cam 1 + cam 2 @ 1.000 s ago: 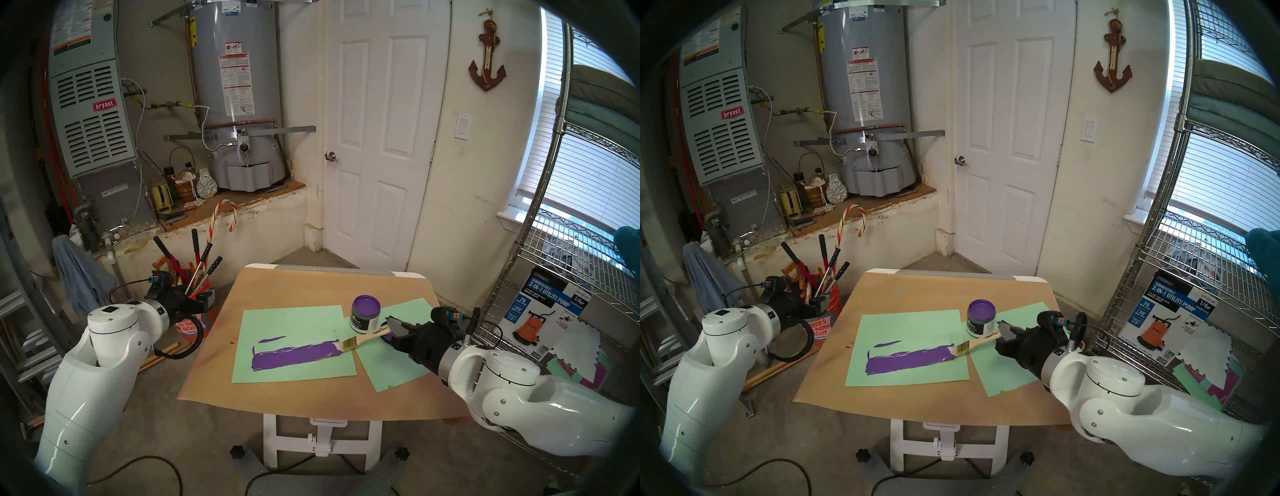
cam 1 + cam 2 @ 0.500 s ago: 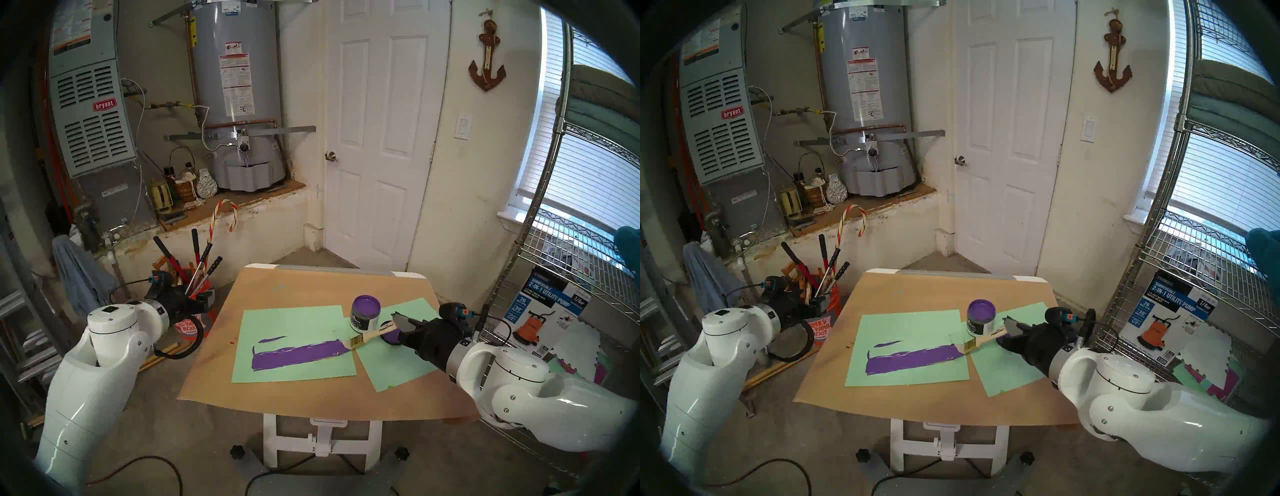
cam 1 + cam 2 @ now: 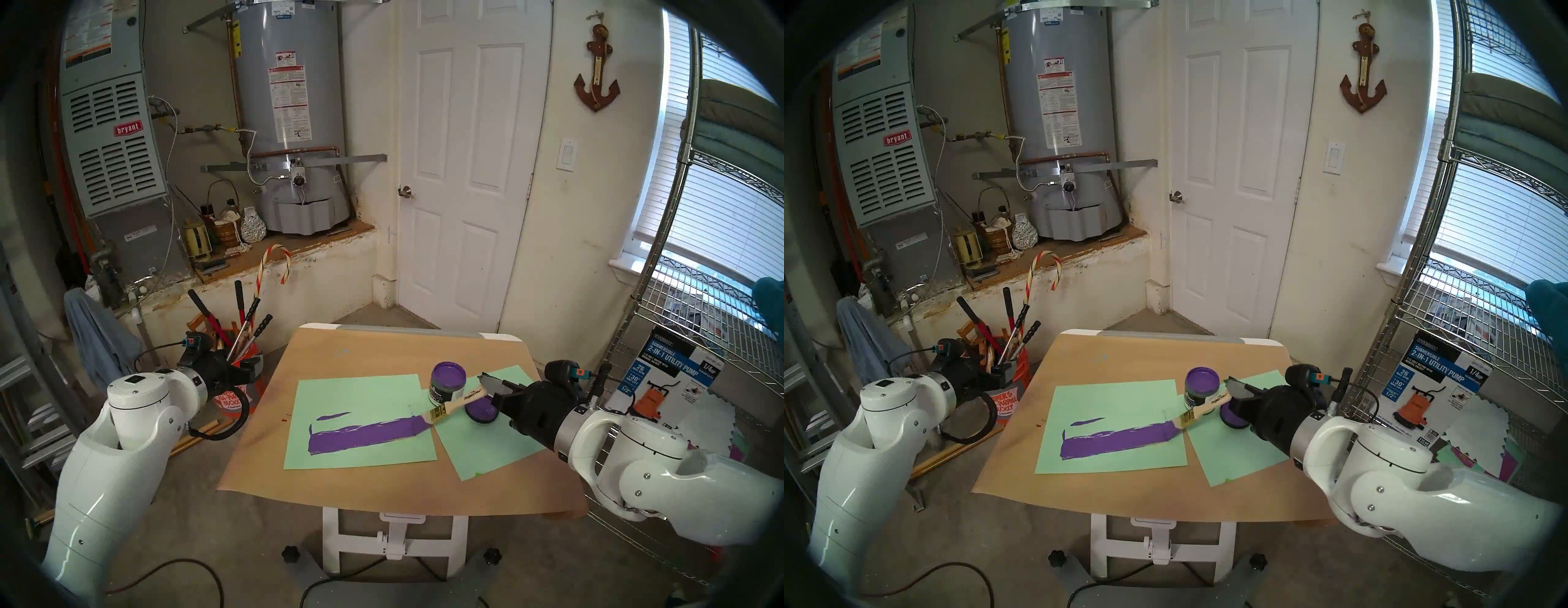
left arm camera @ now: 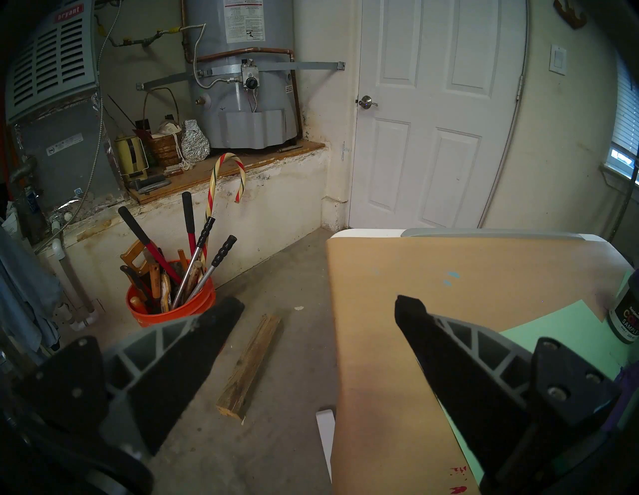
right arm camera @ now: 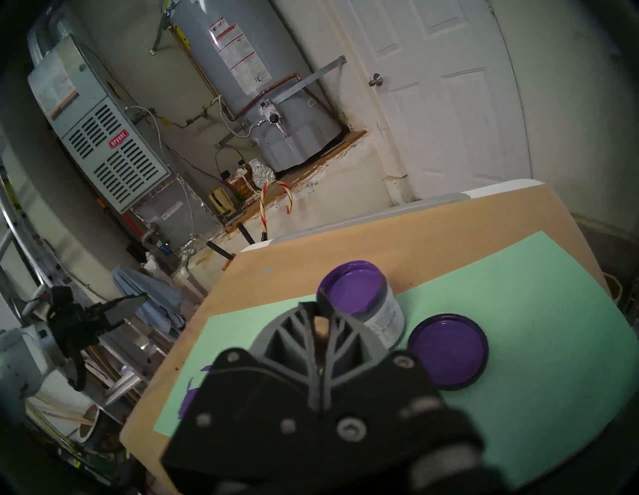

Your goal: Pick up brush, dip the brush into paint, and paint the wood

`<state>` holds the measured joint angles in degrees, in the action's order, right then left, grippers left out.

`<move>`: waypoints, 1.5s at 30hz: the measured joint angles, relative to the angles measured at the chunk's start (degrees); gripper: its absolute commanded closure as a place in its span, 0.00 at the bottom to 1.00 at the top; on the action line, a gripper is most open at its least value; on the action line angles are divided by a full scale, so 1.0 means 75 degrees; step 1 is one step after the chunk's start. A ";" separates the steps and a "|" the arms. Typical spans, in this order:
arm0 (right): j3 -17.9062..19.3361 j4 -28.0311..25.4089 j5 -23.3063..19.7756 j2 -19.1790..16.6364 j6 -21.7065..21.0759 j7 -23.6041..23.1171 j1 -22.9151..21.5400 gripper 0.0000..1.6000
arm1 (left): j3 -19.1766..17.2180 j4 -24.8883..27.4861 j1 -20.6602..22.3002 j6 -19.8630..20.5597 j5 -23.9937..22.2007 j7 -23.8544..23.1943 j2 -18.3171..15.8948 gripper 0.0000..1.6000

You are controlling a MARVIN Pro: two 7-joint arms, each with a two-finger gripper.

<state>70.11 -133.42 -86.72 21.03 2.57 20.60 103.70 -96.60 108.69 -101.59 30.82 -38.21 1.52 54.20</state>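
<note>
**Head view: brush lifts off the end of the stroke**

Head view shows you the change: the right gripper (image 3: 488,384) has pulled up and back toward the robot's right, and the brush (image 3: 452,405) it clamps by the handle now tilts more steeply, bristles down at the right tip of the wood (image 3: 365,433). A second ago the bristles sat further in along the purple strip; now they are at or just past its end, and you cannot tell whether they touch. The wood reads as purple along its whole visible length, lying on the left green sheet (image 3: 360,458).

The paint (image 3: 447,382) stands open just behind the brush handle, with the lid (image 3: 481,409) beside it on the right sheet.

Left gripper (image 4: 318,307) is spread wide and empty, parked off the table's left edge, unmoved.

Your read: this stroke is finishing. The likely next step is a re-dip or a second pass; watch the handle's clearance from the jar.
</note>
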 measured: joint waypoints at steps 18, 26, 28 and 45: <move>0.1495 -0.0702 -0.1697 -0.0295 0.1573 -0.0484 0.1207 1.00 | -0.0002 -0.0003 0.0000 0.0000 0.0000 -0.0001 0.0000 0.00; 0.2457 -0.0546 -0.2138 -0.0384 0.2158 -0.0727 0.1929 1.00 | -0.0002 -0.0002 0.0000 0.0000 0.0000 -0.0001 0.0000 0.00; 0.2720 -0.0414 -0.2222 -0.0384 0.2236 -0.0793 0.2132 1.00 | -0.0002 -0.0002 0.0000 0.0000 0.0000 -0.0001 0.0000 0.00; 0.4865 0.0459 -0.2577 0.0560 0.2037 -0.1592 0.3898 1.00 | 0.0002 -0.0007 0.0001 0.0000 0.0000 -0.0002 -0.0001 0.00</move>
<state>106.59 -129.98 -106.05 25.23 17.84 8.66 132.93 -96.59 108.64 -101.58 30.81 -38.20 1.51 54.19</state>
